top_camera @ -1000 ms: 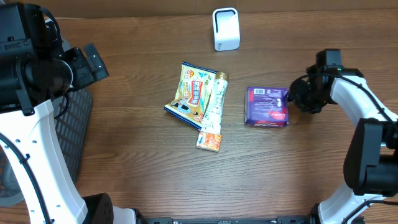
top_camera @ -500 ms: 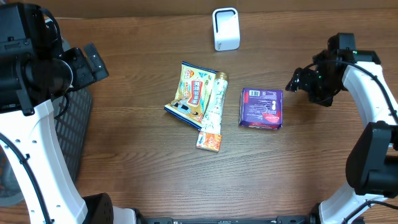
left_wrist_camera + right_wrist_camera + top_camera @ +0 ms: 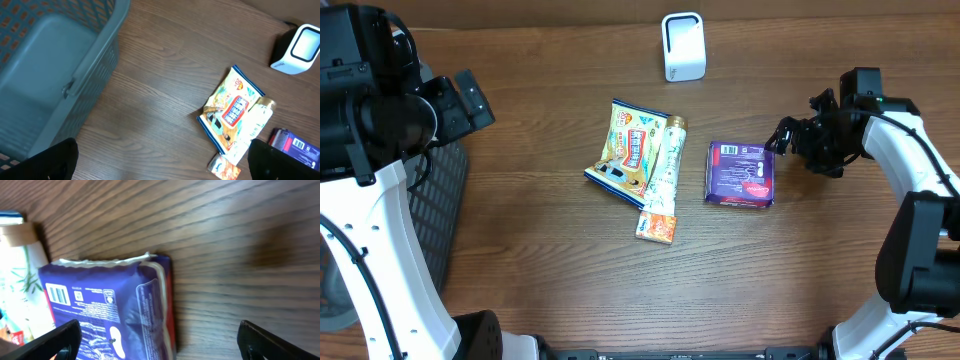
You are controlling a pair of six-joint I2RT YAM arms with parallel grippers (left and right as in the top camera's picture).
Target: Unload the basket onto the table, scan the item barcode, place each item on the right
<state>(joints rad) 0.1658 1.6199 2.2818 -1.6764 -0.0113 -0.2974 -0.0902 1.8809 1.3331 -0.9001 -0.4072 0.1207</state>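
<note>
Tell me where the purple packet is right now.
Overhead, the purple packet lies flat, right of centre, between the white tube and the open right gripper, which is near its upper right corner.

place: mock shop checkout | evidence: white barcode scanner [image 3: 683, 46] on wood-grain table [image 3: 540, 265] | goods: snack packet [image 3: 630, 150], barcoded purple packet [image 3: 741, 172] | grey-blue plastic basket [image 3: 50, 60] at table edge
</note>
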